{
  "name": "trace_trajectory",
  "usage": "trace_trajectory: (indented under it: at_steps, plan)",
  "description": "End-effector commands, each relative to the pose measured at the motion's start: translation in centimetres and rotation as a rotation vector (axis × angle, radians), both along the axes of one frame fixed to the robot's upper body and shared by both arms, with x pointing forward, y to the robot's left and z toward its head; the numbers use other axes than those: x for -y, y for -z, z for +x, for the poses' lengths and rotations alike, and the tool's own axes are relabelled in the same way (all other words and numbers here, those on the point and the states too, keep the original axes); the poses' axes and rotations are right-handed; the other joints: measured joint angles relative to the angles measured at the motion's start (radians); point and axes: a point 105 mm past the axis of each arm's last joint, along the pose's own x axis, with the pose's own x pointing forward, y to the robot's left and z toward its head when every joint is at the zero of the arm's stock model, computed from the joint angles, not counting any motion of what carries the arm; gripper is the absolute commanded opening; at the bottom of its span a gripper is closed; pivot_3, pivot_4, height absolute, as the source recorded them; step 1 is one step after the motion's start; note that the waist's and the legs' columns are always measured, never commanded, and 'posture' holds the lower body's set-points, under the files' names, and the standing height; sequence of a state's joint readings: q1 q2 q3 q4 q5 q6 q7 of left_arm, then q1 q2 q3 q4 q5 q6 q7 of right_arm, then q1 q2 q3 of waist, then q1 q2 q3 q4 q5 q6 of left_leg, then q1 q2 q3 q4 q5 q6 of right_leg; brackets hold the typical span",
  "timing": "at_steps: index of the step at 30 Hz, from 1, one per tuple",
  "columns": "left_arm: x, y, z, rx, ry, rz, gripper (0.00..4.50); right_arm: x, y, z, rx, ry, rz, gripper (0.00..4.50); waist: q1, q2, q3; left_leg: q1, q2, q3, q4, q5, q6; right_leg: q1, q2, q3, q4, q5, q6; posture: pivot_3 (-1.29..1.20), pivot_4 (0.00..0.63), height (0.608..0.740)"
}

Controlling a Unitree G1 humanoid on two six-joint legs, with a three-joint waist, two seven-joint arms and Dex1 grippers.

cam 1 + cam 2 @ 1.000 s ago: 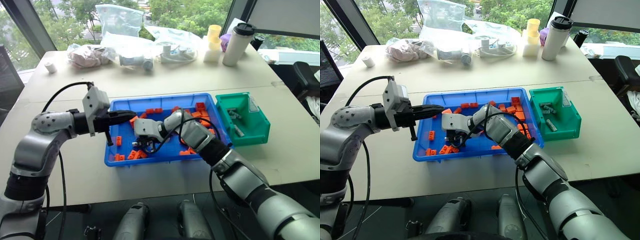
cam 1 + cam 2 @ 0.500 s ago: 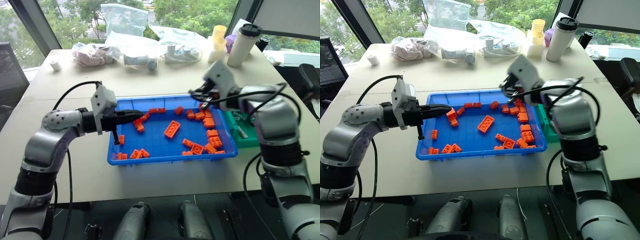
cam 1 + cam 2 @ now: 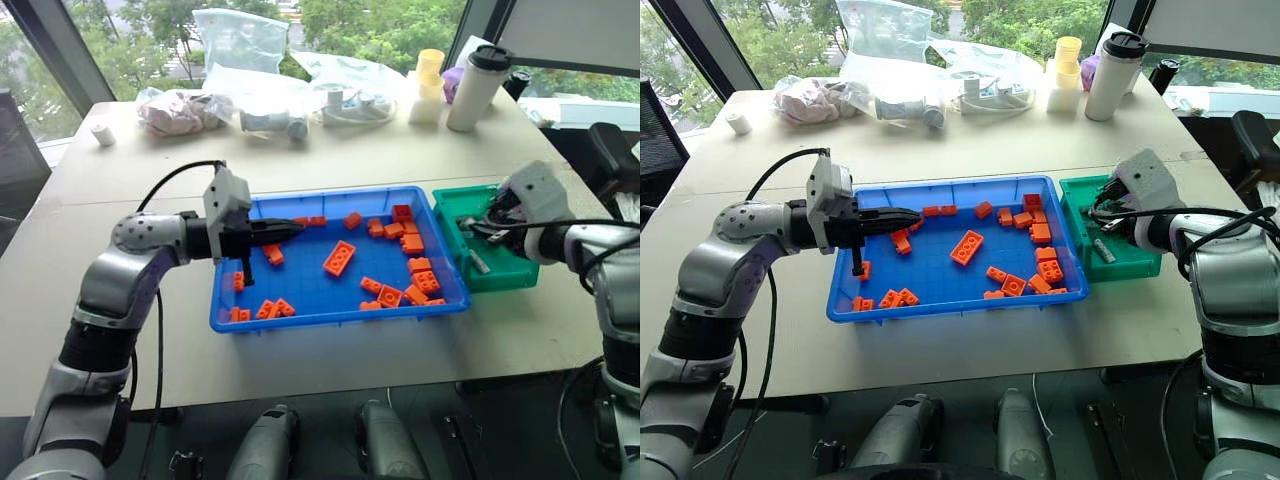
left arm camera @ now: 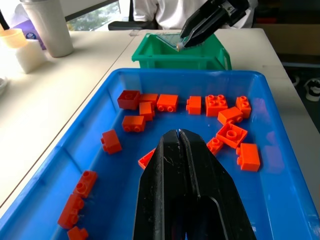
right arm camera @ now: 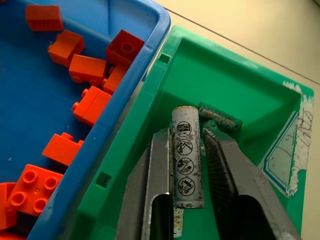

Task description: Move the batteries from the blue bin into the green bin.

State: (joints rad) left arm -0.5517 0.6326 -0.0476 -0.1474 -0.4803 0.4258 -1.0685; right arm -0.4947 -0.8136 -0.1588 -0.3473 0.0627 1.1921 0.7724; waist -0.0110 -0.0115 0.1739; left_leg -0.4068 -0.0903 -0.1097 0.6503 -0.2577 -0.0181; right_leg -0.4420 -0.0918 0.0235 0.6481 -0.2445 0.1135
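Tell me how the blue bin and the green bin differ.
The blue bin is wide and shallow; the green bin is smaller and deeper. The blue bin holds orange bricks; the green bin holds batteries. Both are open plastic containers, side by side on the table.

Bright window daylight, soft shadows — perhaps slight blur

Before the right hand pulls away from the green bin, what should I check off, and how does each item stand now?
1. Right hand over green bin: ok.
2. Battery between its fingers, released or not: being released now.
3. Other batteries lying in the green bin: ok.
4. Blue bin free of batteries: ok; orange bricks visible.
5. Left hand shut, holding nothing, above the blue bin: ok.
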Motion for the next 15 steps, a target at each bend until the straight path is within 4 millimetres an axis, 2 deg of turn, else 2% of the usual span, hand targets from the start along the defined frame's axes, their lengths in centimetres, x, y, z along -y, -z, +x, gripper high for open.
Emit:
trace_trajectory:
  at_steps: [1,2,4,6,9,12,15]
  plan:
    - [0.2,-1.1,-0.3,0.044,0.013,-0.004,0.00,0.5,-1.8,-0.2,0.067,0.000,-0.027,3.08,0.000,0.000,0.000,0.000,0.000,0.000,0.000,0.000,0.000,0.000,0.000,0.000,0.000,0.000,0.000,0.00,0.150,0.740]
    - [0.2,-1.1,-0.3,0.044,0.014,-0.005,0.00,0.5,-1.9,-0.2,0.068,0.000,-0.026,3.36,0.000,0.000,0.000,0.000,0.000,0.000,0.000,0.000,0.000,0.000,0.000,0.000,0.000,0.000,0.000,0.00,0.150,0.740]
    - [0.1,-1.1,-0.4,0.039,0.012,-0.008,0.00,0.5,-2.8,0.0,0.094,-0.016,-0.049,4.43,0.000,0.000,0.000,0.000,0.000,0.000,0.000,0.000,0.000,0.000,0.000,0.000,0.000,0.000,0.000,0.00,0.150,0.740]
    - [-0.1,-1.2,-0.5,0.037,0.009,-0.006,0.00,-0.2,-3.8,-0.1,0.117,-0.069,-0.069,4.48,0.000,0.000,0.000,0.000,0.000,0.000,0.000,0.000,0.000,0.000,0.000,0.000,0.000,0.000,0.000,0.00,0.150,0.740]
    - [-0.6,-1.3,-0.6,0.030,0.002,0.004,0.00,-2.8,-5.3,-1.0,0.131,-0.255,-0.060,4.48,-0.002,0.000,0.000,0.000,0.000,0.000,0.000,0.000,0.000,0.000,0.000,0.000,0.000,0.000,0.000,0.00,0.150,0.740]
    - [-1.0,-1.4,-0.6,0.029,-0.005,0.015,0.00,-4.9,-5.6,-2.7,0.108,-0.444,-0.063,4.48,-0.001,0.000,0.000,0.000,0.001,0.000,0.000,0.000,0.000,0.000,0.001,-0.001,-0.001,0.000,0.000,0.00,0.150,0.740]
    - [-1.5,-1.7,-0.7,0.030,-0.013,0.023,0.00,-6.2,-5.7,-4.3,0.072,-0.570,-0.067,4.48,0.001,0.000,0.000,0.000,0.001,0.000,0.000,-0.001,0.001,0.001,0.001,-0.001,-0.001,0.000,0.000,0.00,0.150,0.740]
